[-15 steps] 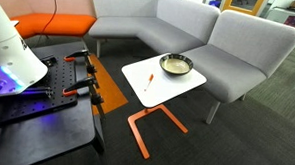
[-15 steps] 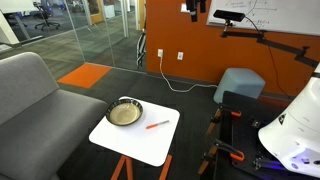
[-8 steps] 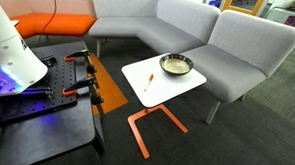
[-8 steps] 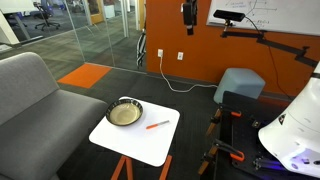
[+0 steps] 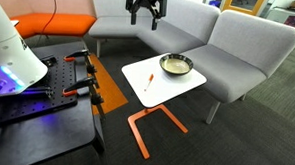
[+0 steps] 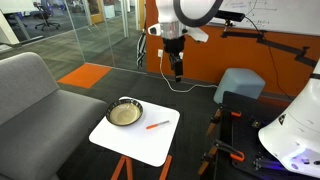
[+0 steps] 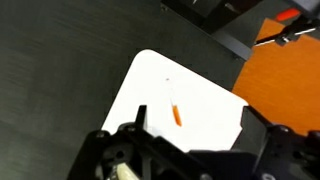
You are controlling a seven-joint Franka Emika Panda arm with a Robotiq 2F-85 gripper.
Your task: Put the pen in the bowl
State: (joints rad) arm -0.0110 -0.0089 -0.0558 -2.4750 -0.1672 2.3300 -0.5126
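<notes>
Wrist view looks down on the white desk, where the pen lies flat near the middle, below the hand and roughly between its fingers. The fingers stand apart and hold nothing. The pen's long axis runs nearly up and down in this picture, so across the line joining the fingers. That should suit a plain descent with little turning of the wrist. In an exterior view the hand hangs high, well apart from the desk. The bowl sits toward one corner of the desk, and the pen lies beside it without touching.
</notes>
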